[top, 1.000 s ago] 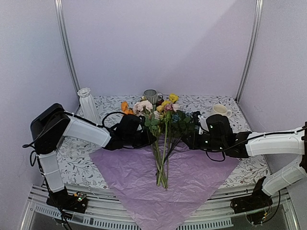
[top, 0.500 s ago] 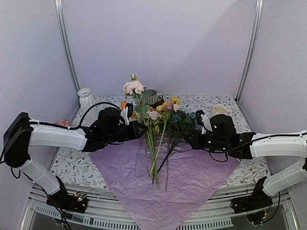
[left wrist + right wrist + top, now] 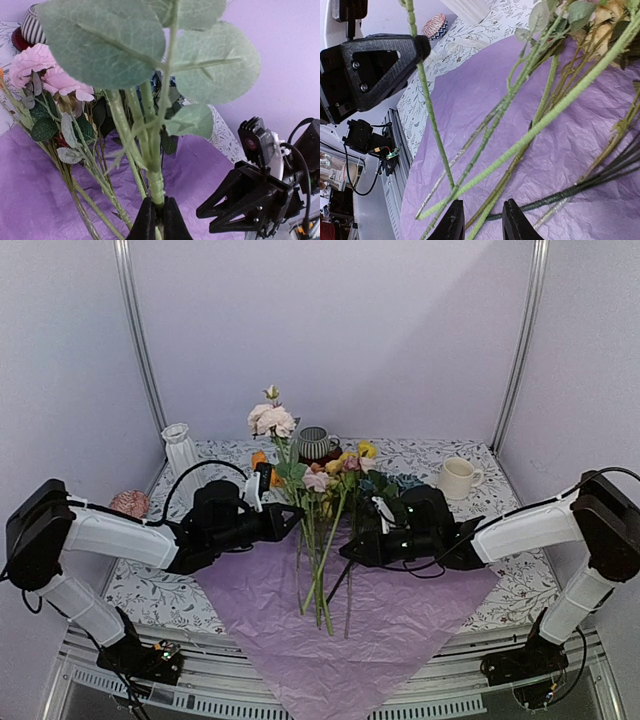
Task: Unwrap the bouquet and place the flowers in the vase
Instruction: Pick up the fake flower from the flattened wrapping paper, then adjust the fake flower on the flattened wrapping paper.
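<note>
Vase (image 3: 181, 455): upright at the far-left corner of the bench (image 3: 150, 575). Slim with a narrow neck, so it probably tips easily. Nothing hangs over its mouth.
Left tool (image 3: 296, 518): pinched tight on one stalk about midway up, with the bloom well above it.
Held stem (image 3: 154, 185): looks light, wiry and springy. The bare lower stalk is the best hold, as the leaves would likely slip.
Flowers (image 3: 340, 490): loose sheaf mid-bench, heads toward the far edge. The stems cross, so lifting one may drag its neighbours.
Tissue paper (image 3: 380, 620): soft sheet spread flat under the flowers, one corner hanging over the near edge.
Right tool (image 3: 347, 550): jaws slightly parted and gripping nothing, low among the stems.
Room: open air leftward toward the vase, with the side wall just beyond it.
</note>
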You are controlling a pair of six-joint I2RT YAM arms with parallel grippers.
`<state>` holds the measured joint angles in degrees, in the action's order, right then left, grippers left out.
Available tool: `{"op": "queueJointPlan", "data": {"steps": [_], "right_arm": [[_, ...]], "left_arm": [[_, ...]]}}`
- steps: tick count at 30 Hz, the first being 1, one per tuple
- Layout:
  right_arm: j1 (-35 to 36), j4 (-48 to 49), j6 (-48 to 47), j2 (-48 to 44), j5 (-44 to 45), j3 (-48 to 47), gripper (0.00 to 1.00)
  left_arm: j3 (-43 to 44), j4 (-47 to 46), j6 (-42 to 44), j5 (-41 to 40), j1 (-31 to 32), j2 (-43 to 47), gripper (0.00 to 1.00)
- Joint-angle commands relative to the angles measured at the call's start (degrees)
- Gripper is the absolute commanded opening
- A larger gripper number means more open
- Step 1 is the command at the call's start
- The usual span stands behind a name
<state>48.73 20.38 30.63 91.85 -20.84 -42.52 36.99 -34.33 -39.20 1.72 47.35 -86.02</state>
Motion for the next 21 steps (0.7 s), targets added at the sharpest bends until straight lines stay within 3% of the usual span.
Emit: {"op": "queueJointPlan", "data": {"steps": [1, 8, 14, 21], "right_arm": [[1.4, 8.2, 2.6, 5.9, -6.1, -4.3, 0.28], [2.6, 9.1, 4.2, 13.8, -4.9, -9.9, 0.26], [2.6, 10.0, 6.7, 18.1, -4.5, -12.4, 0.04], [2.6, 12.8, 8.8, 20.2, -8.1, -10.8, 0.03]], "left_arm": [[-1.2, -8.7, 0.0, 0.6, 1.1, -3.8, 0.01], [-0.4, -8.9, 2.7, -1.7, 2.9, -3.4, 0.01], [0.0, -7.8, 4.9, -2.9, 3.8, -2.0, 0.01], [1.7, -6.7, 8.0, -4.9, 5.0, -0.9, 0.01]]}}
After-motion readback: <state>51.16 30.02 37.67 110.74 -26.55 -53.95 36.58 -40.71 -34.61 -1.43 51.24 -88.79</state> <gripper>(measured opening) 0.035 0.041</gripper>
